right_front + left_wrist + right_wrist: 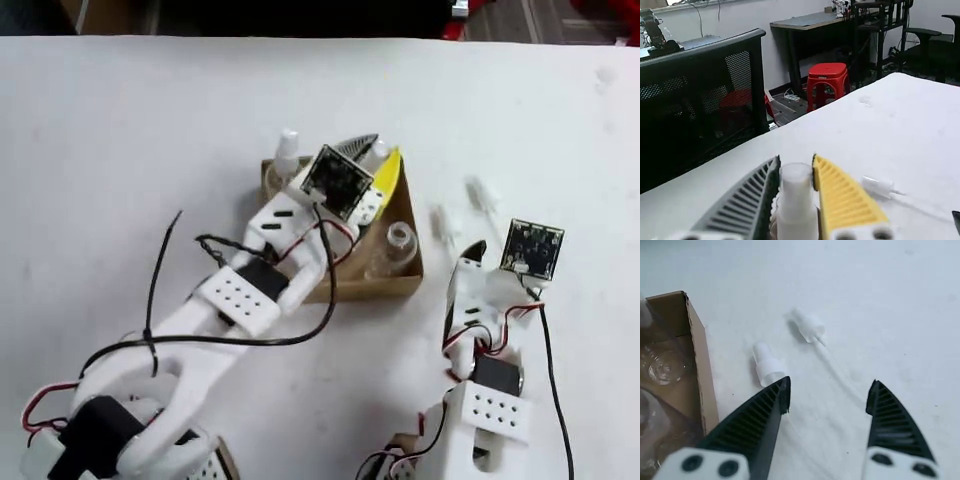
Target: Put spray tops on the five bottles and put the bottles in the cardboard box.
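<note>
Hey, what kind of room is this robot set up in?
Probably an office or lab workroom: beyond the white table stand a dark desk, a black mesh-backed chair and a red plastic stool.

Table (110, 120): white top. Lying on it: one open cardboard box (385, 288), near centre; one loose spray top (484, 194) and a second spray top (443, 223), just beside the box.

White table (120, 120), red stool (827, 76), black desk (805, 22), black mesh chair (700, 95)
</note>
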Motion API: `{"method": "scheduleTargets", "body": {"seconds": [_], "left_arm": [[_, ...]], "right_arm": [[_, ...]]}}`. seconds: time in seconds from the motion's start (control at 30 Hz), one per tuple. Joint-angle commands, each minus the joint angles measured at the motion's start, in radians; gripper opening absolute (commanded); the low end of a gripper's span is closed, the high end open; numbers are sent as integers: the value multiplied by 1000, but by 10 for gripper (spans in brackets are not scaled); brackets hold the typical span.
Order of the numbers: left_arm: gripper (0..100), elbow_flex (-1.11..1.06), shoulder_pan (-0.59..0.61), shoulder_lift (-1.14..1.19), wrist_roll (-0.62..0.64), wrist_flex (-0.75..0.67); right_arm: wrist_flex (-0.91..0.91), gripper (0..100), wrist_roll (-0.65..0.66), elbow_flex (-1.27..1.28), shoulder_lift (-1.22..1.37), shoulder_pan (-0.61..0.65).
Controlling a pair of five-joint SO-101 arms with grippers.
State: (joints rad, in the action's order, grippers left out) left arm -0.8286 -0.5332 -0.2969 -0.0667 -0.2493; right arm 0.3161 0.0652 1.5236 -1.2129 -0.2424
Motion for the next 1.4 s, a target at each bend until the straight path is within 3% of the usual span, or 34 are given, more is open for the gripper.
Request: {"method": "scheduleTargets", "body": {"seconds": [0.0,0.23,0.43,0.7,1.07,1.37], "left_arm": [[31,2,10,-59,20,-40],[207,11,18,-61,121,3],[173,14,19,-200,130,92],[173,21,31,-522,138,331],[173,-9,318,-929,242,684],[172,-281,470,-1383,244,824]], "right_arm": [[-25,226,12,-8,-8,-10],[-25,226,12,-8,-8,-10],[-25,226,12,-8,-8,-10],[-25,226,12,-8,-8,-10],[-18,226,12,-8,-8,-10],[-8,226,12,-11,-8,-10]]}}
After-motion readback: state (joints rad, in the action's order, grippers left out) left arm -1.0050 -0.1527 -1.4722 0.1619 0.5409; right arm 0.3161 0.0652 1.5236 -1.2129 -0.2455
